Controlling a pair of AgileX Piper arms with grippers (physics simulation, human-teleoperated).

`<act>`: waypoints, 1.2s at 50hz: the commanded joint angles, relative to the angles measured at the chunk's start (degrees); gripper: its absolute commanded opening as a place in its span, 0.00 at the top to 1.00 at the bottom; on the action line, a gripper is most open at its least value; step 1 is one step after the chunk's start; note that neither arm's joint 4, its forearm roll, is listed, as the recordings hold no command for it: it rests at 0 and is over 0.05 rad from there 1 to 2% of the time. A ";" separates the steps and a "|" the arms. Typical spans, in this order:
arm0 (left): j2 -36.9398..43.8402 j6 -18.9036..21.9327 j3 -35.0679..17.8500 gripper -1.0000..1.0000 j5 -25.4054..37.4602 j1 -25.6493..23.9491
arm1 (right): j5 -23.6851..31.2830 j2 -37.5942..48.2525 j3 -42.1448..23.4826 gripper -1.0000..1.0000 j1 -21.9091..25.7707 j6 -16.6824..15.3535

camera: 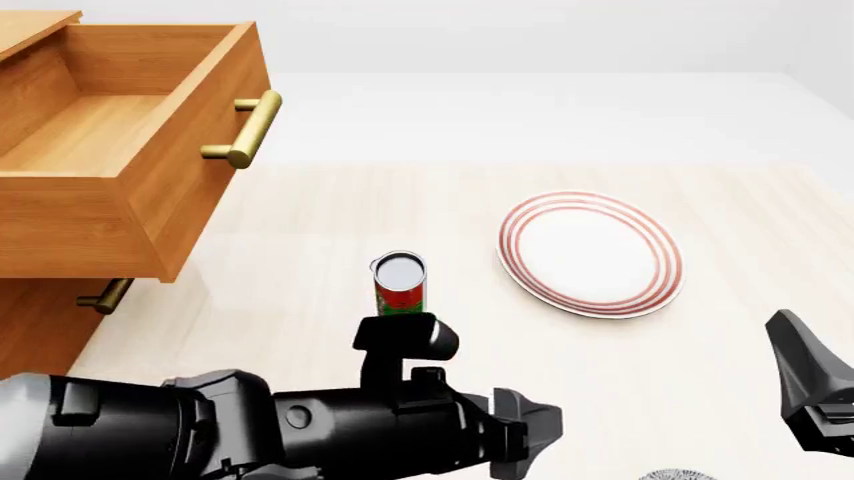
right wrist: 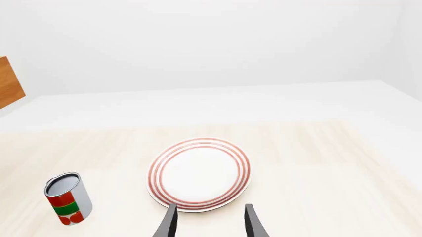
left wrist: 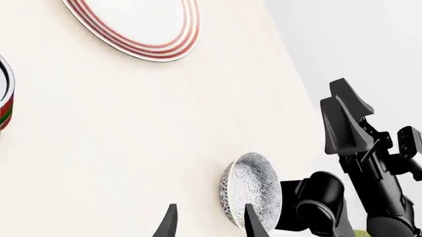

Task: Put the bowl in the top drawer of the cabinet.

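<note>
The speckled blue-grey bowl (left wrist: 250, 192) stands on the table close to its front edge; in the front view only a sliver of the bowl (camera: 681, 475) shows at the bottom. My left gripper (left wrist: 211, 224) is open, and the bowl sits just past one of its fingertips (left wrist: 254, 224), not held. My right gripper (right wrist: 209, 222) is open and empty, hovering short of the plate. The cabinet (camera: 40, 320) stands at the far left with its top drawer (camera: 127, 215) pulled out, empty inside, its brass handle (camera: 247, 128) facing the table.
A white plate with red rings (camera: 590, 252) lies right of centre. A red and green can (camera: 399, 283) stands upright between plate and cabinet. The lower drawer's handle (camera: 104, 295) shows under the open one. The right arm (left wrist: 362, 148) is beside the bowl.
</note>
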 commanded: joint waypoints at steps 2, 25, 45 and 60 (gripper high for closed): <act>2.67 -1.20 -0.67 0.00 -1.34 -1.37 | 0.00 -0.01 0.00 0.00 0.00 0.00; 6.08 -0.89 -2.35 0.00 -2.22 -2.36 | 0.00 0.00 0.00 0.00 0.00 0.01; 7.25 -0.90 -3.83 0.00 -1.52 -3.28 | 0.00 -0.01 0.00 0.00 0.00 0.00; 7.90 -1.55 -4.31 0.00 -1.75 -4.39 | 0.00 0.01 0.00 0.00 -0.01 0.01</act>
